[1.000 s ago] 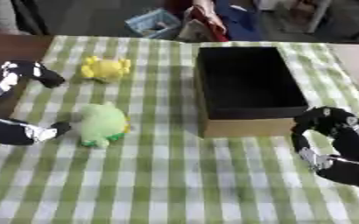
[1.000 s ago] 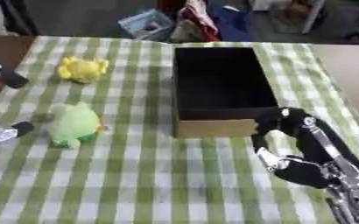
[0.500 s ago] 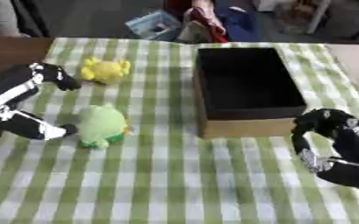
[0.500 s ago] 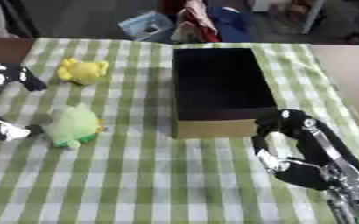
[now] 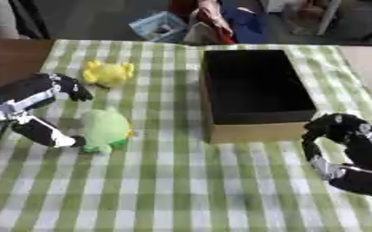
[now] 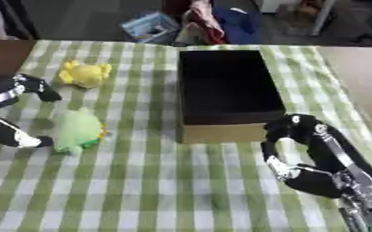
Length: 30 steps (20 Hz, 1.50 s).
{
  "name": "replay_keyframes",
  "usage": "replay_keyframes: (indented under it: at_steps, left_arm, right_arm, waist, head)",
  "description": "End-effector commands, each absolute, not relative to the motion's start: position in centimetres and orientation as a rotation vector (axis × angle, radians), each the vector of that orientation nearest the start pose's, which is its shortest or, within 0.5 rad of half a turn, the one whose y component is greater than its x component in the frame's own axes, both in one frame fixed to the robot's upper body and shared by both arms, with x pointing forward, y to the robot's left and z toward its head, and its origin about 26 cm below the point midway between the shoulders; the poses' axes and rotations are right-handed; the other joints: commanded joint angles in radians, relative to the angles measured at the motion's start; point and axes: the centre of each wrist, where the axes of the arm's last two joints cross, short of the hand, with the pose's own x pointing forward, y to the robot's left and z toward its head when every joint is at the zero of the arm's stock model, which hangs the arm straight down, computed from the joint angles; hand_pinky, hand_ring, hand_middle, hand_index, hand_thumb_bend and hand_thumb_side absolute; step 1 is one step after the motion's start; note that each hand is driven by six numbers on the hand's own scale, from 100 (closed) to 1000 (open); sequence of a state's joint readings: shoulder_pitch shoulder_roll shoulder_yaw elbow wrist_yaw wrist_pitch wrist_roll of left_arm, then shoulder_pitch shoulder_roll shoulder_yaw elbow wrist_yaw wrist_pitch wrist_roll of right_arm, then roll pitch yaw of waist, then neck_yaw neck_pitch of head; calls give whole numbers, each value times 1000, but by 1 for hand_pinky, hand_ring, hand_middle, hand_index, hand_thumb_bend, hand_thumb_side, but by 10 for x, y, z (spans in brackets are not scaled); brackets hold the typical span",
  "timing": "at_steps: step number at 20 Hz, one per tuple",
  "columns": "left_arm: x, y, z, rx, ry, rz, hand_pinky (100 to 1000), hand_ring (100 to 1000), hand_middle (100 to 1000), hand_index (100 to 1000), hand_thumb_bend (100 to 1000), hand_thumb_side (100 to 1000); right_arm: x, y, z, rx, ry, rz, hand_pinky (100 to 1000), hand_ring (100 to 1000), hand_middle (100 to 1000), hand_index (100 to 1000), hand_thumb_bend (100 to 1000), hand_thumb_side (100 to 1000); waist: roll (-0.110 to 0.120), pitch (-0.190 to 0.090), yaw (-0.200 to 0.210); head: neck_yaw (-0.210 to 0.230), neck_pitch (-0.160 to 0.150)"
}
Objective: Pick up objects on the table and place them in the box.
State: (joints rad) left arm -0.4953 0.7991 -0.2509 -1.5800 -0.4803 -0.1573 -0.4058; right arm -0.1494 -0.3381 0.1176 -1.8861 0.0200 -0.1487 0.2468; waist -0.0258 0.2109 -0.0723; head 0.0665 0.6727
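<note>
- Left eye view showed a table (image 5: 181,195) under a green and white checked cloth, with a dark open box (image 5: 256,93) standing right of centre, its near wall tan.
- The box's inside looked black; nothing could be made out in it.
- A green toy (image 5: 106,130) lay on the cloth left of the box, well apart from it.
- A yellow toy (image 5: 107,73) lay farther back, beyond the green one and apart from it.
- The left hand (image 5: 32,105) came in from the left edge, its fingers spread wide: the upper fingers reached out just short of the yellow toy, while the thumb's pale tip lay against, or just beside, the green toy's near-left side. The fingers were not closed round either toy.
- The right hand (image 6: 312,154) hovered near the box's near right corner, fingers and thumb curved into a ring with their tips meeting, holding nothing.
</note>
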Motion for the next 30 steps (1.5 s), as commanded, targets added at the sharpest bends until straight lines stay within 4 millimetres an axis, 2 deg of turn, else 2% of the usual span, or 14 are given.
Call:
replay_keyframes:
  at_steps: [1, 19, 30]
  left_arm:
    - [366, 328, 208, 724, -1535, -1623, 823, 711, 666, 792, 615, 243]
    - [385, 320, 191, 673, -1456, -1685, 815, 701, 646, 782, 611, 240]
    - [395, 322, 177, 743, -1448, -1657, 783, 648, 605, 765, 618, 183]
  right_arm:
    - [294, -258, 129, 34, -2071, 750, 668, 540, 521, 670, 164, 100]
    - [294, -258, 128, 37, -2067, 749, 668, 539, 521, 670, 161, 100]
    - [294, -258, 127, 40, -2067, 748, 668, 539, 520, 670, 159, 100]
  waist:
    - [4, -16, 0]
    - [4, -16, -11]
    - [3, -13, -16]
  head:
    - [1, 3]
    - [3, 4]
    - [2, 4]
